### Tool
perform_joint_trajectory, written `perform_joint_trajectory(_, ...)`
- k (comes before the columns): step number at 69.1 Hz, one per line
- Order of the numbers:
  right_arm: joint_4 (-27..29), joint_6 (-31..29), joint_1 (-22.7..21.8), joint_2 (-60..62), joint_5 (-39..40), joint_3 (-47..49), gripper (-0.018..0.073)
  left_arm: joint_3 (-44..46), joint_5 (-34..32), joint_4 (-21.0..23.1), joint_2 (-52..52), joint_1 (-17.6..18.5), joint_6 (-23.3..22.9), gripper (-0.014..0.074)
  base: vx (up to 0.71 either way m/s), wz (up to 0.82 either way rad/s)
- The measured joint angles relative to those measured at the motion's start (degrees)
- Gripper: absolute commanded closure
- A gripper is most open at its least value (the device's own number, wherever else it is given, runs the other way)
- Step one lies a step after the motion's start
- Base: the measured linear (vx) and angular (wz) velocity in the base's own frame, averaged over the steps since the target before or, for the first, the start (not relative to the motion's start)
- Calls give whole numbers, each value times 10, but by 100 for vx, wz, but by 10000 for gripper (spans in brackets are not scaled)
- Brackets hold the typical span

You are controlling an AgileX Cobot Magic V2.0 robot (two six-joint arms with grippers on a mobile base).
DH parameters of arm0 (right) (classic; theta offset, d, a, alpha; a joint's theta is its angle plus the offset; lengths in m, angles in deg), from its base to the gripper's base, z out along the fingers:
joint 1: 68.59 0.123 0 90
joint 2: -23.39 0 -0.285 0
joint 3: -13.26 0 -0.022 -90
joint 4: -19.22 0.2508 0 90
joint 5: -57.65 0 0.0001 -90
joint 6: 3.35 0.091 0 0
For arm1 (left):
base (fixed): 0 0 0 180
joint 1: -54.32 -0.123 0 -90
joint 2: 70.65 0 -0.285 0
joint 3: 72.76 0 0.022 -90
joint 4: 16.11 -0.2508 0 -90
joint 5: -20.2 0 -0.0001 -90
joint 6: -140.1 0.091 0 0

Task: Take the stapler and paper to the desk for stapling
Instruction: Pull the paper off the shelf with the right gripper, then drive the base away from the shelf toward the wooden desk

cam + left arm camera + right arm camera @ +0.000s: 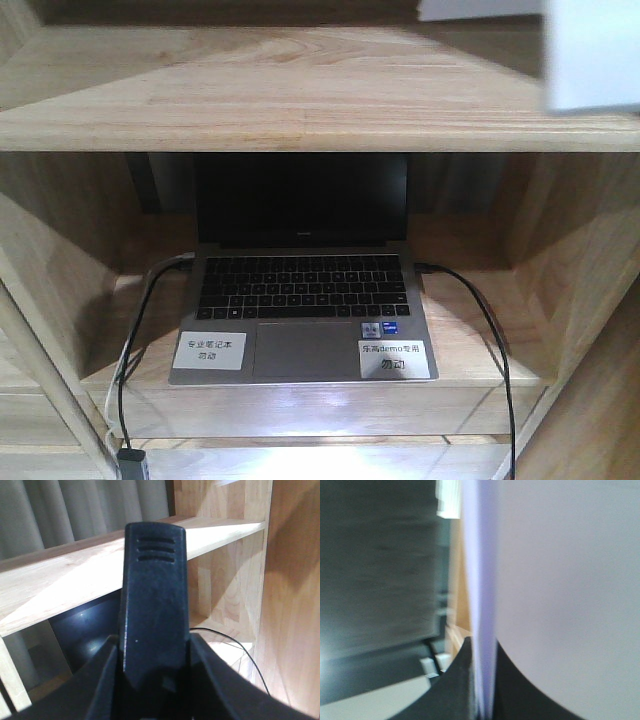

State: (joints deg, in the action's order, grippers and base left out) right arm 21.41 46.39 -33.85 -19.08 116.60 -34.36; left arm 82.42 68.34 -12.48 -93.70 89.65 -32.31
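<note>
Shelving [300, 100] around the laptop [300, 340] is pale bare wood, grain showing, pretty matt. Laptop body looks like silver-grey metal with a soft sheen, and the screen is dark and slightly glossy. The white stickers [210, 350] on its palm rest look papery. Stapler [155, 605] is black plastic, fine-textured, dull. Paper [560, 580] is plain white, smooth, matt. Curtain [50, 510] looks like grey cloth.
</note>
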Motion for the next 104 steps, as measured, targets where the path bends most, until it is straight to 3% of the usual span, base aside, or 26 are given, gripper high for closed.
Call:
perform_joint_trajectory(31, 41, -1, 0, 123, -9, -113, 566, 0, 0, 0, 0, 0, 0, 603, 0, 0)
perform_joint_trajectory(104, 55, -1, 0, 139, -19, -115, 565, 0, 0, 0, 0, 0, 0, 603, 0, 0)
